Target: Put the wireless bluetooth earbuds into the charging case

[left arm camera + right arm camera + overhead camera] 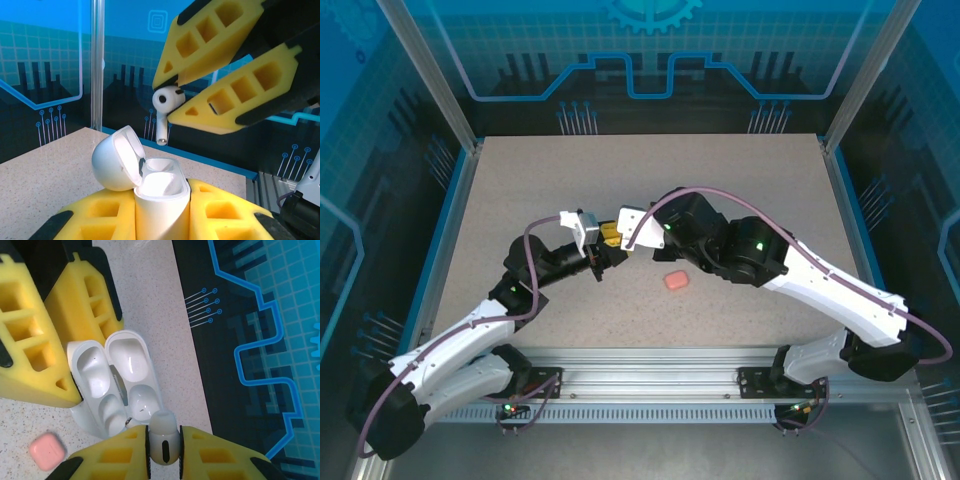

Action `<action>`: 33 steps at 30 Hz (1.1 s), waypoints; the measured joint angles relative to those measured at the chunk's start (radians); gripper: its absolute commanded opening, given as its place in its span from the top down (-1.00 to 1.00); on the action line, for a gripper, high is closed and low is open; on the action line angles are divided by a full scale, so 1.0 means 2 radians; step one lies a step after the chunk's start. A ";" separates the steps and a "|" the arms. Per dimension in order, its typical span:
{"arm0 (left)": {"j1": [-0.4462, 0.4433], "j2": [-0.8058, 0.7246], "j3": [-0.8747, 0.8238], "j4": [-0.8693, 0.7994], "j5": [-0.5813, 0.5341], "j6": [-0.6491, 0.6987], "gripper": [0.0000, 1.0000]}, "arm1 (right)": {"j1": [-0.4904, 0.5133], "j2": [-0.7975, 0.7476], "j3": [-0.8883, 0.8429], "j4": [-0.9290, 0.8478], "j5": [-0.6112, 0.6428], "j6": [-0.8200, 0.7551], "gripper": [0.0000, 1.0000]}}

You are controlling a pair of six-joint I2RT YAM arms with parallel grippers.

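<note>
white earbud [165,99] in right claw [163,441]; left claw [162,207] grips case [127,365]

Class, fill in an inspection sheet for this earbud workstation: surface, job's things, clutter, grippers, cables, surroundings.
Surface: speckled beige table, looks flat and dry.
Job's things: white charging case open with its lid hinged back, and both sockets look empty. A white earbud hangs just above it, stem down. A pink case lies shut on the table, apart from the others.
Clutter: nothing seen.
Grippers: left gripper shut on the white charging case, held upright. Right gripper shut on the white earbud.
Cables: a purple cable runs along each arm, looping free near the wrists.
Surroundings: blue printed panels, metal frame posts, aluminium rail at the near edge.
</note>
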 measured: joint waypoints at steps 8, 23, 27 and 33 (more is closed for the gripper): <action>0.000 0.000 0.000 0.000 0.000 0.000 1.00 | 0.000 0.003 -0.007 0.000 0.008 -0.002 0.59; 0.000 0.000 0.000 0.000 0.000 0.000 1.00 | 0.006 0.008 -0.016 0.000 0.013 -0.006 0.59; 0.000 0.000 0.000 0.000 0.000 0.000 1.00 | 0.006 0.008 -0.016 0.000 0.011 -0.006 0.57; 0.000 0.000 0.000 -0.001 0.000 0.000 1.00 | 0.007 0.010 -0.016 0.000 0.001 -0.005 0.47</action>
